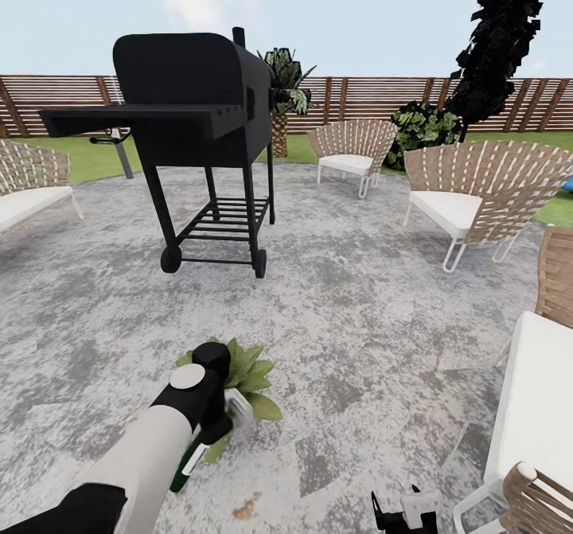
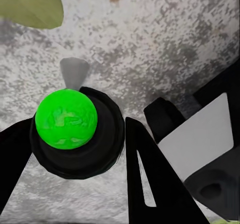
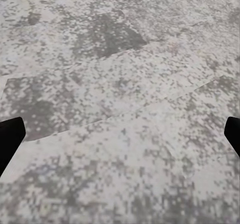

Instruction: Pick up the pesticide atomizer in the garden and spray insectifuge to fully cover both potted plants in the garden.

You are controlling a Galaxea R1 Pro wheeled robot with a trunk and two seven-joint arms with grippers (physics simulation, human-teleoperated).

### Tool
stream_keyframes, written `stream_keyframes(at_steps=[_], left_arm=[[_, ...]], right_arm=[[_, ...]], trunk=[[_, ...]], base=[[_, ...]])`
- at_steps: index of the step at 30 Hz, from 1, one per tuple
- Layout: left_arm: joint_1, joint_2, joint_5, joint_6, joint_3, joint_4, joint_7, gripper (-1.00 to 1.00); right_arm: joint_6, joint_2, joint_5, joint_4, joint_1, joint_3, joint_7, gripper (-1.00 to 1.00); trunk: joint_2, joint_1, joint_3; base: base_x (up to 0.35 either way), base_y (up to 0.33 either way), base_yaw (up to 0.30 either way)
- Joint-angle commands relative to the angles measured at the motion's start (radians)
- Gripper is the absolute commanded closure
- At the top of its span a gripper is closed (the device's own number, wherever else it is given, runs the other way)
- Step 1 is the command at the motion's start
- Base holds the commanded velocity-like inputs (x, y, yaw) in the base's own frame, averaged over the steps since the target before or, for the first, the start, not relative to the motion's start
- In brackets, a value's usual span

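On the round grey paved patio (image 1: 358,319) one potted plant (image 1: 251,375) spreads broad green leaves, partly hidden by my left gripper (image 1: 208,421). That gripper is shut on the pesticide atomizer (image 1: 187,464), a dark green bottle hanging beside the plant. In the left wrist view the atomizer (image 2: 66,119) shows a bright green round top in a dark collar between the black fingers (image 2: 150,179), with a leaf (image 2: 30,3) beyond. My right gripper (image 1: 402,510) sits low, open over bare paving (image 3: 120,83).
A black barbecue grill (image 1: 199,120) on wheels stands ahead. Woven chairs (image 1: 477,192) ring the patio, one at the left (image 1: 28,188). A white-cushioned chair (image 1: 541,407) is close on the right. Behind are lawn, a palm-like shrub (image 1: 282,96) and the slatted fence (image 1: 358,96).
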Motion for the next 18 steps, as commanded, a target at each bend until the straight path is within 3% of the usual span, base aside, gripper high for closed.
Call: stream_keyframes(at_steps=[1, 11, 15, 18], left_arm=[[0.0, 0.0, -0.009, 0.017, -0.001, 0.0, -0.004, 1.0], [0.047, 0.001, 0.012, 0.03, 0.012, -0.002, 0.007, 1.0], [0.049, -0.01, 0.073, 0.032, 0.017, -0.041, 0.008, 1.0], [0.048, -0.01, 0.096, 0.033, 0.015, -0.058, 0.008, 1.0]], right_arm=[[-0.003, 0.0, -0.008, 0.0, 0.0, 0.009, -0.003, -1.0], [-0.002, 0.0, -0.008, 0.0, 0.0, 0.009, -0.003, -1.0], [-0.002, 0.0, -0.008, 0.0, 0.0, 0.009, -0.003, -1.0], [-0.002, 0.0, -0.008, 0.0, 0.0, 0.009, -0.003, -1.0]], trunk=[[0.0, 0.0, -0.001], [0.0, 0.0, -0.001], [0.0, 0.0, -0.001], [0.0, 0.0, -0.001]], base=[[0.0, 0.0, 0.0], [0.0, 0.0, 0.0], [0.0, 0.0, 0.0], [0.0, 0.0, 0.0]])
